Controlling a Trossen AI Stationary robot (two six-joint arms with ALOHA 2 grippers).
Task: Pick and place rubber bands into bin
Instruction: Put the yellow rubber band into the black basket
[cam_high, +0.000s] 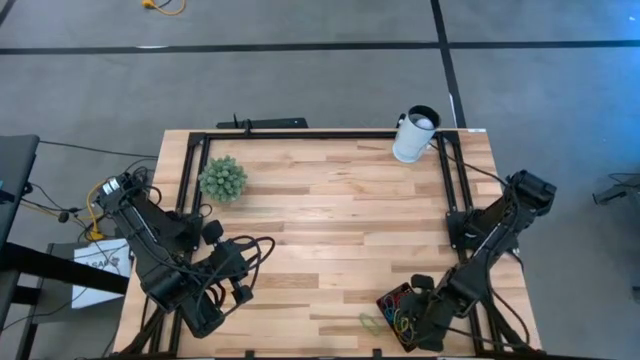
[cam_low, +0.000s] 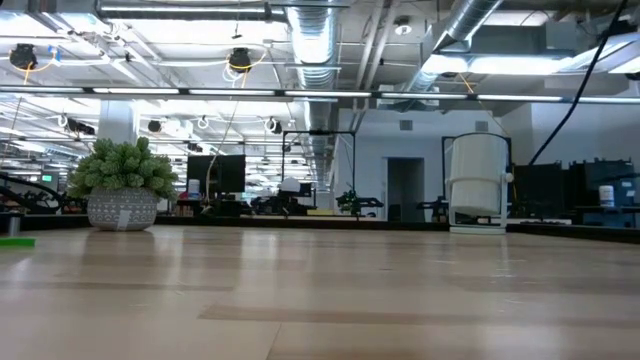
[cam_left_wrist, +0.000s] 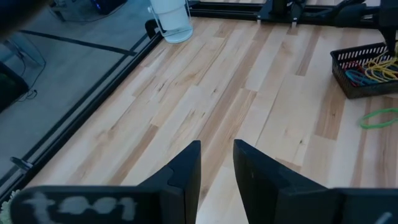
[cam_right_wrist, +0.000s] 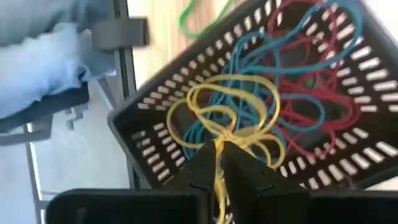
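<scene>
1. One green rubber band (cam_high: 371, 322) lies flat on the table outside the bin (cam_high: 388, 300), just beside the bin's wall; the other rubber bands (cam_right_wrist: 292, 93), red, blue and yellow, are piled inside the bin
2. Right gripper (cam_right_wrist: 221, 163) hangs directly over the bin, its fingertips nearly together with strands of a yellow band (cam_right_wrist: 230, 115) pinched between them; the loops of that band spread ahead of the tips and rest on the pile, so my judgement is that this is the drop
3. From the right fingers the green band lies past the bin's far wall, its long axis roughly along that wall
4. Left gripper (cam_left_wrist: 217, 163) waits well apart, fingers parted with a narrow gap and nothing between them; from it the green band (cam_left_wrist: 380, 117) lies far ahead and off to one side
5. Right arm is clearly the nearer one for the green band
</scene>
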